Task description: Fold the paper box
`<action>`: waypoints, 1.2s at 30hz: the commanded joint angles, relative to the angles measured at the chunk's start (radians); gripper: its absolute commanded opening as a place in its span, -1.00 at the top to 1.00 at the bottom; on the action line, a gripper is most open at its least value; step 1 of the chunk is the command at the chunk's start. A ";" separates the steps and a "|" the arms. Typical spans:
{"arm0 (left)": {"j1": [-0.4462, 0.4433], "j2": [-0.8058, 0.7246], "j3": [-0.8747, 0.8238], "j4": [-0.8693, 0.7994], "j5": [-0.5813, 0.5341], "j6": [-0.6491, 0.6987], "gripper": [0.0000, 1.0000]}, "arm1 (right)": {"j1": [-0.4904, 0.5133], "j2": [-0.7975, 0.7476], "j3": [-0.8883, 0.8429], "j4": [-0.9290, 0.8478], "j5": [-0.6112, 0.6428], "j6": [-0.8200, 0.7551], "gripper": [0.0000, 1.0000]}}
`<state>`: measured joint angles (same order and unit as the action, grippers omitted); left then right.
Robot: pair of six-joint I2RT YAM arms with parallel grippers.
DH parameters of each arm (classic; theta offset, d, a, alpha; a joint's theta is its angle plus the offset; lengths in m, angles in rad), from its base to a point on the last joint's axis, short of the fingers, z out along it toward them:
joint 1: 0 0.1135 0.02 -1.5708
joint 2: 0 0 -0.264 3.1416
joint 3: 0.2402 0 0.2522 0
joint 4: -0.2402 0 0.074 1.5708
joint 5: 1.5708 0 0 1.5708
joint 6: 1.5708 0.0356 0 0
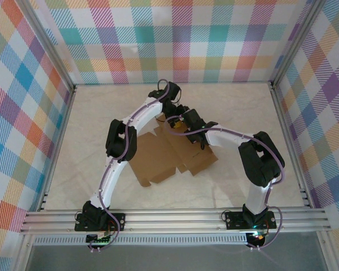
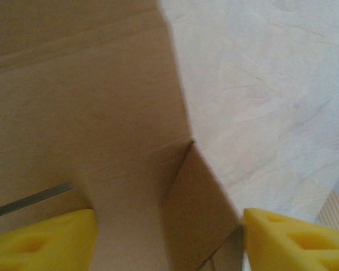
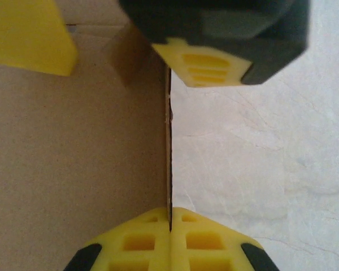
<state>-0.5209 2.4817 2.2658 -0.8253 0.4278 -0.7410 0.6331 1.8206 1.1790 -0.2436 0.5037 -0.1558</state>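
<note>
Box: flat brown matte cardboard paper box [image 1: 169, 161], partly raised, lying mid-desk between the two arms on the pale cream desk [image 1: 243, 113].
Right pincer: the right pincer [image 3: 169, 226] has its yellow pads pressed together on the thin top edge of an upright wall [image 3: 169, 141]. It acts as the anchor.
Left pincer: the left pincer [image 2: 169, 237] has its fingers well apart, straddling a creased corner flap [image 2: 198, 214] without gripping it.
Step in hand: probably turning that flap inward against the held wall.
Doing it well: hold the right clamp steady and vertical, push the flap along its scored crease rather than across it, and move slowly.
Risk: thin board may buckle or drag the sheet.
</note>
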 commanded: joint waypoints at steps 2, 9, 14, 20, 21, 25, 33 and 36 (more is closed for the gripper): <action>0.022 -0.193 -0.100 0.015 -0.076 0.073 -0.75 | -0.020 -0.040 -0.027 0.032 -0.017 0.048 1.00; 0.051 -0.378 -0.304 0.049 -0.192 0.349 -1.00 | -0.066 -0.088 -0.079 0.061 -0.105 0.133 1.00; 0.132 -0.423 -0.373 0.039 -0.213 0.525 -1.00 | -0.106 -0.114 -0.112 0.069 -0.149 0.127 1.00; 0.195 -0.559 -0.602 0.241 -0.207 0.605 -0.97 | -0.132 -0.148 -0.147 0.076 -0.163 0.121 1.00; 0.203 -0.577 -0.634 0.272 -0.197 0.624 -0.96 | -0.137 -0.155 -0.154 0.078 -0.182 0.115 1.00; 0.237 -0.581 -0.684 0.287 -0.113 0.741 -0.78 | -0.164 -0.186 -0.175 0.064 -0.312 0.076 1.00; 0.279 -0.455 -0.569 0.109 0.174 0.919 -0.68 | -0.204 -0.231 -0.193 0.042 -0.420 0.023 1.00; 0.279 -0.439 -0.586 0.108 0.215 0.960 -0.68 | -0.212 -0.237 -0.190 0.043 -0.434 0.026 1.00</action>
<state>-0.2436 2.0151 1.6695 -0.6521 0.5297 0.1219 0.4294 1.6154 0.9951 -0.1959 0.1257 -0.1108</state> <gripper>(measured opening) 0.843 0.054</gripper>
